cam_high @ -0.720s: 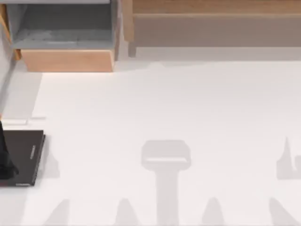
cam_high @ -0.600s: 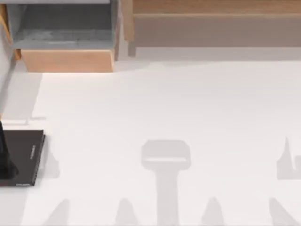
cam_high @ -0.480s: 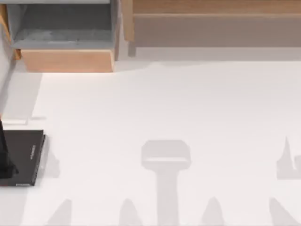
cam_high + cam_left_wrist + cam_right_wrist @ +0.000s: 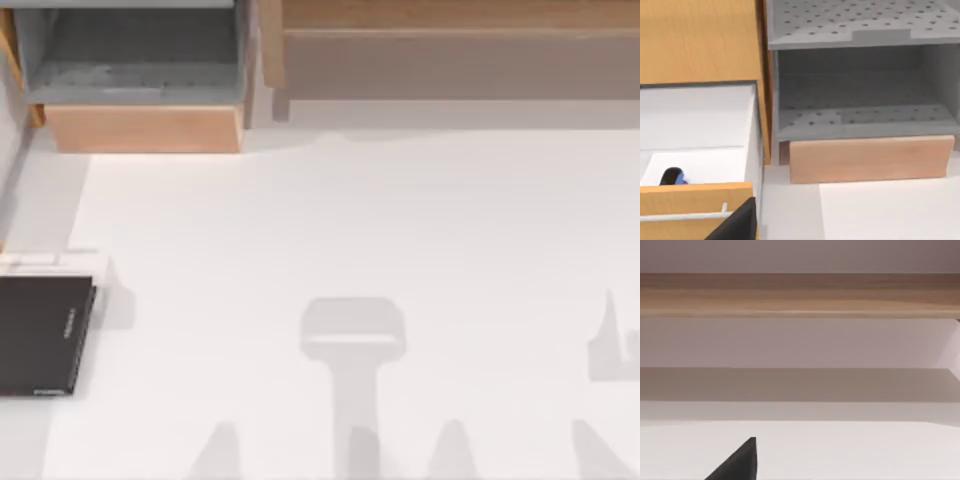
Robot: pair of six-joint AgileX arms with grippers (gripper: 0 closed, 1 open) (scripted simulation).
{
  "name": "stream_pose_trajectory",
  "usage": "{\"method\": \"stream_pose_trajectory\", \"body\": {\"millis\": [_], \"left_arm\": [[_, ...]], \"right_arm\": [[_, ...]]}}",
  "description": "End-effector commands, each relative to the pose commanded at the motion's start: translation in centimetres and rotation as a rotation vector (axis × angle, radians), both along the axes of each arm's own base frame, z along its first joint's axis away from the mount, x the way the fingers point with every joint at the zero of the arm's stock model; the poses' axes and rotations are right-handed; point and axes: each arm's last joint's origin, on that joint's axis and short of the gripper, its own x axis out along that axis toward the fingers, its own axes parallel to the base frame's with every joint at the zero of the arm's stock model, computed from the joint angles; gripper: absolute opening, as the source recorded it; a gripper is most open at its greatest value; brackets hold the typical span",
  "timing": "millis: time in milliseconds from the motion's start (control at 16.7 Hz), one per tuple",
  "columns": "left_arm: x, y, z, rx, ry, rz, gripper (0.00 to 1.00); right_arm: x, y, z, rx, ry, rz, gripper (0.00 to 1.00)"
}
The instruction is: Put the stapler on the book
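There is one white table [image 4: 400, 220], and it takes almost the whole top view. Several grey shadows [image 4: 353, 335] lie on its lower half.

One long wooden shelf [image 4: 450, 15] runs along the upper right of the top view. In the right wrist view the same kind of wooden rail [image 4: 800, 295] crosses above the white surface.

One grey open shelf unit [image 4: 140, 50] stands in the upper left of the top view, with one pale wooden board [image 4: 140, 128] across its front. In the left wrist view this unit [image 4: 860, 90] has dotted grey levels, and its wooden board [image 4: 870, 159] stands on the table.

One drawer [image 4: 695, 115] with a white inside is pulled open just beside the grey unit. It has a wooden front and one pale bar handle [image 4: 690, 216]. Inside it lies one small dark object with a blue part [image 4: 672, 176]; I cannot tell what it is.

One book [image 4: 40, 335] lies flat on the table at the left edge of the top view, in the lower half, partly cut by the frame. Its cover is black-brown, with pale letters along its right edge. Nothing lies on the part of the cover that I can see, and nothing on the table stands near it.

One black wedge of the left gripper [image 4: 737, 225] comes into the left wrist view, in front of the drawer. A wedge of the right gripper [image 4: 737, 462] is over the bare table. Whether each is spread or pressed together I cannot tell, nor if it holds something.
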Motion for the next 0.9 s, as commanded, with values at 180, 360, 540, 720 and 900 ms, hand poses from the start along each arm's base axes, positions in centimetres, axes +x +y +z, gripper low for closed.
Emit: {"method": "stream_pose_trajectory", "body": {"millis": [180, 360, 540, 720, 900], "left_arm": [[2.7, 0.9, 5.6, 0.027, 0.119, 0.024, 1.00], [7.4, 2.5, 10.2, 0.059, 0.276, 0.051, 1.00], [14.1, 4.8, 12.4, 0.096, 0.469, 0.060, 1.00], [21.5, 7.7, 11.2, 0.130, 0.682, 0.044, 1.00], [28.0, 11.0, 7.0, 0.141, 0.895, 0.014, 1.00]], "right_arm": [[0.0, 0.0, 0.0, 0.000, 0.000, 0.000, 1.00], [0.0, 0.0, 0.0, 0.000, 0.000, 0.000, 1.00], [0.0, 0.0, 0.0, 0.000, 0.000, 0.000, 1.00], [0.0, 0.0, 0.0, 0.000, 0.000, 0.000, 1.00], [0.0, 0.0, 0.0, 0.000, 0.000, 0.000, 1.00]]}}
